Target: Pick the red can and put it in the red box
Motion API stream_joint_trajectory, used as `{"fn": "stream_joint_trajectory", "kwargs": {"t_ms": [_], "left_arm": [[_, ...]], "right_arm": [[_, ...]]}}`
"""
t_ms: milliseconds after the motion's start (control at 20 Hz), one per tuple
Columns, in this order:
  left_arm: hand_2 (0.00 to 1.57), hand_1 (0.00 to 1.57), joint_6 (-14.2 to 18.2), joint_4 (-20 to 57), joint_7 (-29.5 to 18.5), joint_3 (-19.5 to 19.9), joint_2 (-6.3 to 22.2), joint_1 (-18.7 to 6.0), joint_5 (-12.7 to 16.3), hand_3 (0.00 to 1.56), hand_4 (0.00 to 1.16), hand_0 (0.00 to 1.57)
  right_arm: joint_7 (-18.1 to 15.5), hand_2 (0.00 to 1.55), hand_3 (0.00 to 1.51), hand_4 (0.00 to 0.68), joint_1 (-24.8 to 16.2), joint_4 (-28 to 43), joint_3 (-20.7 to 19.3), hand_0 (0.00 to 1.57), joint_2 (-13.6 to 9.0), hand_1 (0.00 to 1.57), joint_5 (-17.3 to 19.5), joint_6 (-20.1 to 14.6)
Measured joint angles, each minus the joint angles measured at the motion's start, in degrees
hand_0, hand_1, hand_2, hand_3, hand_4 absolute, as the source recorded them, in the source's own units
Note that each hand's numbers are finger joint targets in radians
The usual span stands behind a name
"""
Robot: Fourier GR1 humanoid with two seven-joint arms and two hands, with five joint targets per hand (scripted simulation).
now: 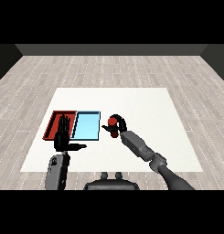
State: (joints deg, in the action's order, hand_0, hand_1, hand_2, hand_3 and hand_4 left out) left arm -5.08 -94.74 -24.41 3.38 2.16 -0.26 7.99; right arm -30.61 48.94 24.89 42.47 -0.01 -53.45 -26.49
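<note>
A: Where's the red can (112,121) rn?

B: Right side of the light blue tray (86,126), just beside its right edge, over the white desk (145,109). It's inside the right hand (119,125), not in either tray.

A: So the hand has it?

B: Yep. Right hand's black fingers (122,119) curl round the can's far side, thumb comes in from the near-left. Only part of the red shows between them. Can't tell if the can's base touches the desk or is lifted.

A: And the arm?

B: Grey right forearm (140,146) runs in from the lower-right corner, angled up and left toward the can.

A: Left hand (63,136)?

B: Fingers straight, pointing away from the robot, thumb sticking out to the right. Holding nothing. It sits over the near edge of the red tray (53,123), fingers overlapping the tray's inside. Whether it touches the tray, can't tell.

A: Trays relative to each other?

B: Side by side, touching or nearly so; red on the left, blue on the right. The blue one lies between the red tray and the can, so can & red tray are apart.

A: Anything in the blue tray?

B: Just its flat blue floor showing.
</note>
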Motion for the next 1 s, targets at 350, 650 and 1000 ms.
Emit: {"fn": "stream_joint_trajectory", "kwargs": {"t_ms": [350,650,1000], "left_arm": [[0.0,0.0,-1.1,-0.5,-0.6,-0.3,0.1,2.1,0.5,0.0,0.0,0.0],[0.0,0.0,-0.8,-1.3,0.1,-1.8,-0.1,2.2,-1.1,0.0,0.0,0.0],[0.0,0.0,0.0,-4.4,5.9,-6.3,-1.2,0.0,-2.5,0.0,0.0,0.0]], "right_arm": [[-1.7,1.46,1.38,0.582,2.3,2.8,-4.2,1.54,-0.3,1.54,2.8,-1.6],[-1.1,1.47,1.4,0.623,-0.1,12.7,-6.2,1.54,-3.7,1.54,7.0,-4.3],[-0.2,1.42,1.39,0.633,-4.9,29.1,-7.3,1.46,-9.5,1.46,10.6,-7.2]]}}
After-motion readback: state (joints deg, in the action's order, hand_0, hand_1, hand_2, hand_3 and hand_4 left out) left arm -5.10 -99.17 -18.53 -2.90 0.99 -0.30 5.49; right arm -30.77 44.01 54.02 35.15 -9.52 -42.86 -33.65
